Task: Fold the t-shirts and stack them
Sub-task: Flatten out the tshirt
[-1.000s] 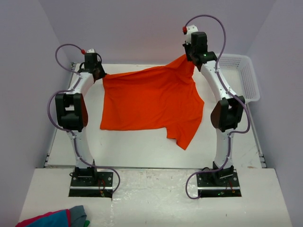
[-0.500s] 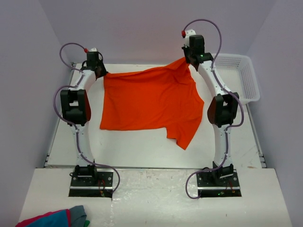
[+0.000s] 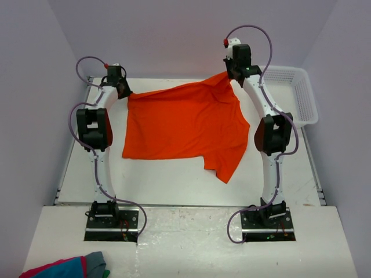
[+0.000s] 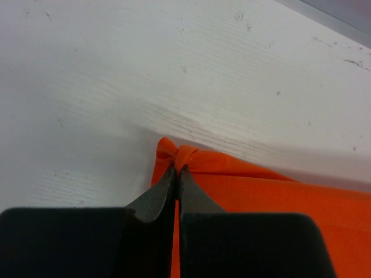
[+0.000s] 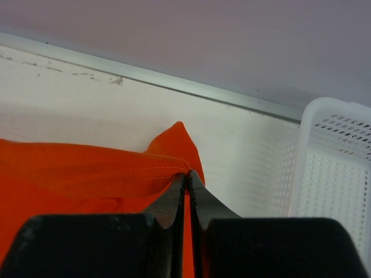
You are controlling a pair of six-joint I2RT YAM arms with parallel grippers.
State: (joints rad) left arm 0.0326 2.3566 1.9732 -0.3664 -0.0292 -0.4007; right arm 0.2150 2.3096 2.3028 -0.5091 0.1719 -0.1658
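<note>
One white table (image 3: 174, 185) fills the workspace, and one bright orange t-shirt (image 3: 185, 124) lies spread across its far half, between the two robot arms. The cloth is drawn out by its two far corners. The right one is pulled up into a peak, and a single flap trails toward the near right of the table.

The left arm (image 3: 95, 130) and right arm (image 3: 272, 133), two in all, rise from bases at the near edge and reach to the far side.

One white perforated plastic basket (image 3: 311, 98) sits at the far right corner of the table, just beside the right arm. Its mesh floor shows in the overhead view, and the t-shirt is outside it.

One bundle of red, blue and grey cloth (image 3: 66, 267) lies at the near left, in front of the arm bases and well apart from the t-shirt.

The left gripper (image 3: 124, 92) is pinched tight on the t-shirt's far left corner. Its wrist view shows the fingers (image 4: 156, 197) closed together, with a small bunch of orange cloth poking past the tips. The right gripper (image 3: 229, 72) is likewise clamped on the far right corner. In its wrist camera a stitched hem runs into the closed tips (image 5: 186, 175), and the basket wall (image 5: 316, 185) stands close by.
</note>
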